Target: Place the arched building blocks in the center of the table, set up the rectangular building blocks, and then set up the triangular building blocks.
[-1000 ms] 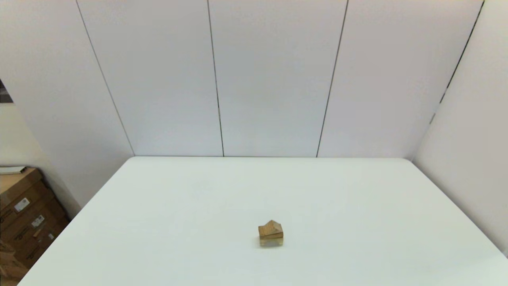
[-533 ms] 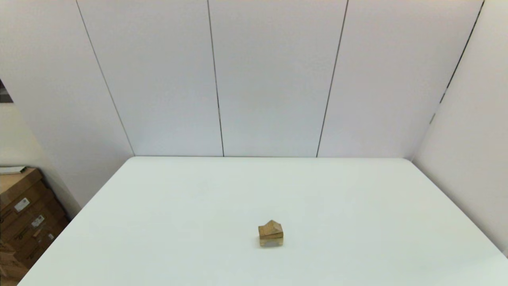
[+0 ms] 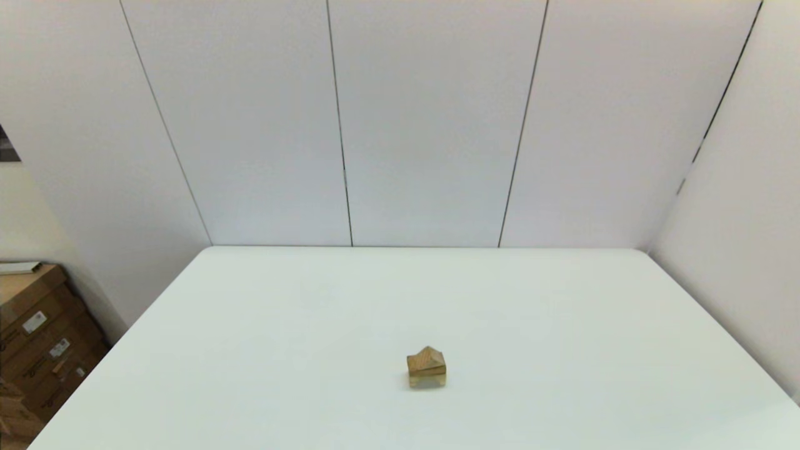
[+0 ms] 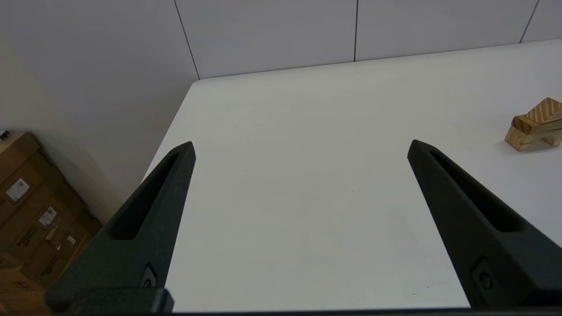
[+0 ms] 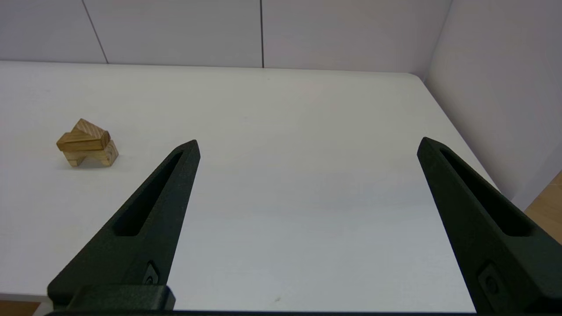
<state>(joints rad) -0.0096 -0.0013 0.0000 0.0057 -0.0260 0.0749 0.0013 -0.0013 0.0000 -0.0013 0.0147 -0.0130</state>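
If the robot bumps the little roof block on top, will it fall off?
Probably. The roof block only rests on the flat bar, nothing pins it. It looks small and light, so it would likely slide off rather than roll. Both claws are open and away from it.

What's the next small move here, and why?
Probably none beyond holding both arms parked: the triangular block sits on the rectangular block, atop the arched block, mid-table. Left end effector and right end effector are open, clear of the stack.
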